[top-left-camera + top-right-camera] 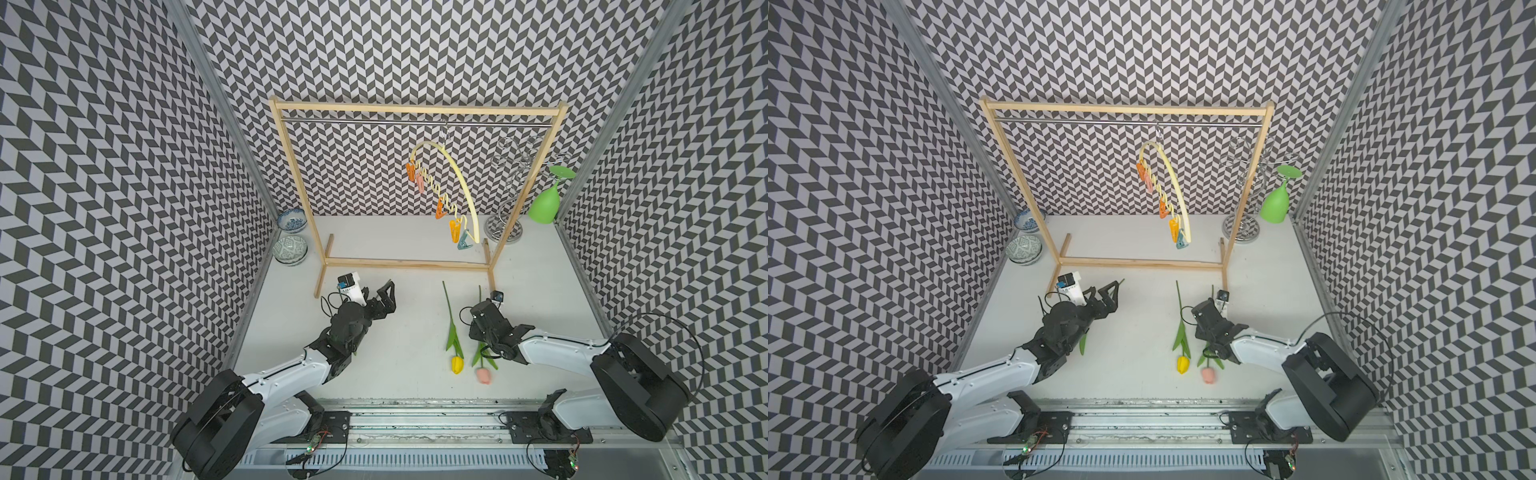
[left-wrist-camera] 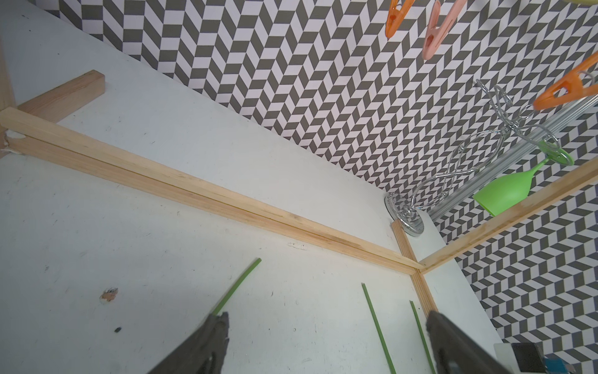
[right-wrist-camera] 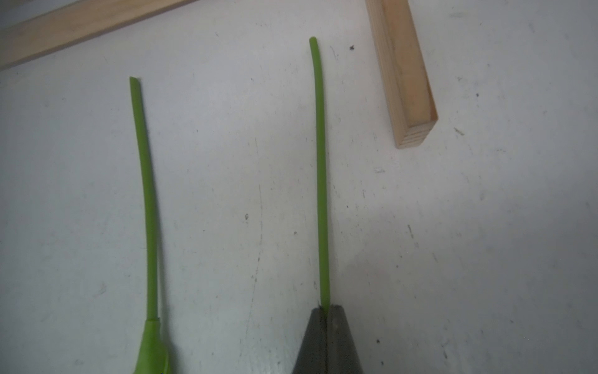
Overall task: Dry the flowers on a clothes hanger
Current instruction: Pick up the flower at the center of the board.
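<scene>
one stem (image 3: pixel 322 194) — tight in right pincer (image 3: pixel 326 312)

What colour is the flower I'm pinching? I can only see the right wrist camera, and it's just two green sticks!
Observer: Pink. Your right fingers are shut on the stem of the pink tulip.
Operator: And the other stick?
Observer: That one is the yellow tulip, lying on the table beside yours.
Operator: Where's the hanger?
Observer: The clothes hanger hangs on the wooden rack beyond the flowers, and its pegs are all empty.
</scene>
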Controlling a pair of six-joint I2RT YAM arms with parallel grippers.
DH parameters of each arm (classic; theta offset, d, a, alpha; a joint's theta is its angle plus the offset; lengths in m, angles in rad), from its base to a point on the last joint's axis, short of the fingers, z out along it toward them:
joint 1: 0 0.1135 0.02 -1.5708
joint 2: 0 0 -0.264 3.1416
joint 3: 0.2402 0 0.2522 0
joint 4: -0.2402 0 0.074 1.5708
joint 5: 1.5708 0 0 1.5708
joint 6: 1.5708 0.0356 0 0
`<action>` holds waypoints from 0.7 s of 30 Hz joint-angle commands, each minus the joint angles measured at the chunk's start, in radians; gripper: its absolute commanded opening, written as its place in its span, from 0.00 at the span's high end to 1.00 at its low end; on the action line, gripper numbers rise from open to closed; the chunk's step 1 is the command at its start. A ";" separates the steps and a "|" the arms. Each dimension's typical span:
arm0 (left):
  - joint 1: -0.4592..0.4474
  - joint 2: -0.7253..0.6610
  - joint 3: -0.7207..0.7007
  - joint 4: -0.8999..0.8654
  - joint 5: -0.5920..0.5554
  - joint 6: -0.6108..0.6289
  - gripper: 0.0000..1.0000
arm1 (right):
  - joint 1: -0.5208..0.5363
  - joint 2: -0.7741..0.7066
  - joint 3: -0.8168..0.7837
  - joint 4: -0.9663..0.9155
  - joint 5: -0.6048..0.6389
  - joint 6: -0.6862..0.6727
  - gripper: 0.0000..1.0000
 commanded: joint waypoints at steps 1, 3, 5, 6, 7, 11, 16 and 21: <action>0.005 -0.030 0.020 0.005 0.007 0.015 0.01 | 0.011 -0.045 0.018 -0.084 -0.004 -0.023 1.00; 0.005 -0.038 0.016 0.004 0.002 0.016 0.01 | 0.016 -0.118 0.033 -0.092 0.017 -0.055 1.00; 0.004 -0.043 0.017 0.006 -0.003 0.018 0.01 | 0.017 -0.218 0.030 -0.070 0.025 -0.095 1.00; 0.003 -0.044 0.017 0.007 -0.005 0.022 0.01 | 0.017 -0.275 0.023 -0.037 0.013 -0.123 1.00; 0.004 -0.044 0.017 0.006 -0.007 0.024 0.01 | 0.016 -0.329 0.012 0.000 -0.007 -0.152 1.00; 0.003 -0.048 0.022 0.046 0.001 0.066 0.02 | 0.017 -0.563 -0.072 0.255 -0.185 -0.262 1.00; 0.068 -0.070 0.145 0.055 0.393 0.111 0.01 | 0.014 -0.779 -0.250 0.673 -0.209 -0.271 1.00; 0.080 0.023 0.351 0.101 0.786 0.140 0.01 | 0.013 -0.836 -0.223 0.683 -0.180 -0.311 1.00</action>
